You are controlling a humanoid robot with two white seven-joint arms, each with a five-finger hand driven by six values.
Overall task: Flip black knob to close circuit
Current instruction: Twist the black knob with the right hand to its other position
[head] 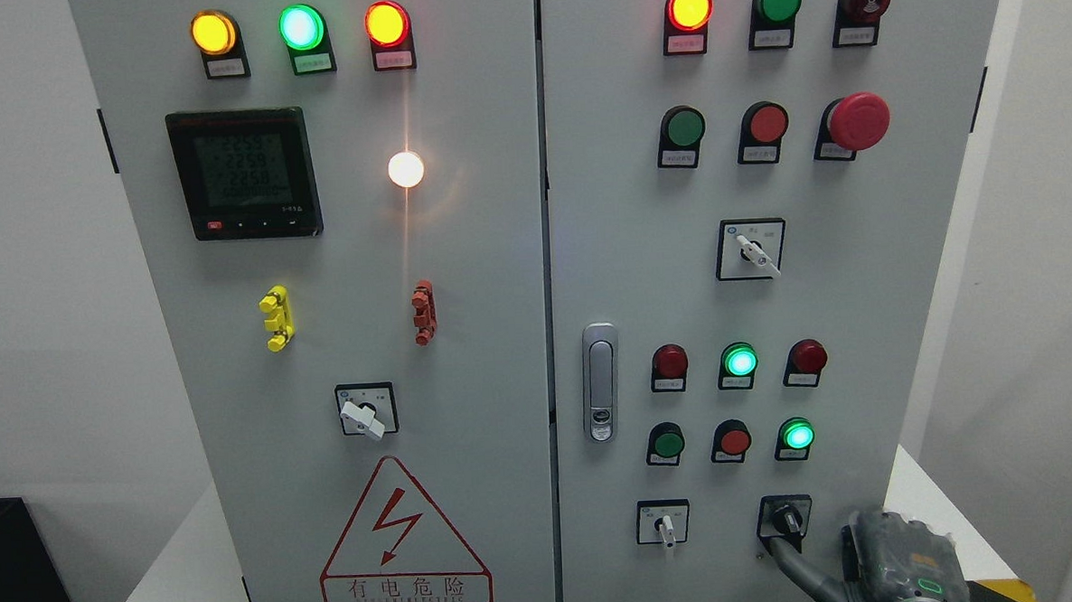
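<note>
Right hand at the black knob, low on the cabinet's right door.

The knob sits in a black square plate at the bottom right of the door, right of a white-handled switch and below a lit green lamp. The hand comes in at the lower right corner, wrapped in grey cover, with one dark finger stretched up and left so its tip lies just under the knob, touching or almost touching it; I cannot tell which. The other fingers are cut off by the edge, so whether the hand is spread or curled cannot be told. It grips nothing that shows. The left door carries a meter, a bright white lamp and a red warning triangle.
</note>
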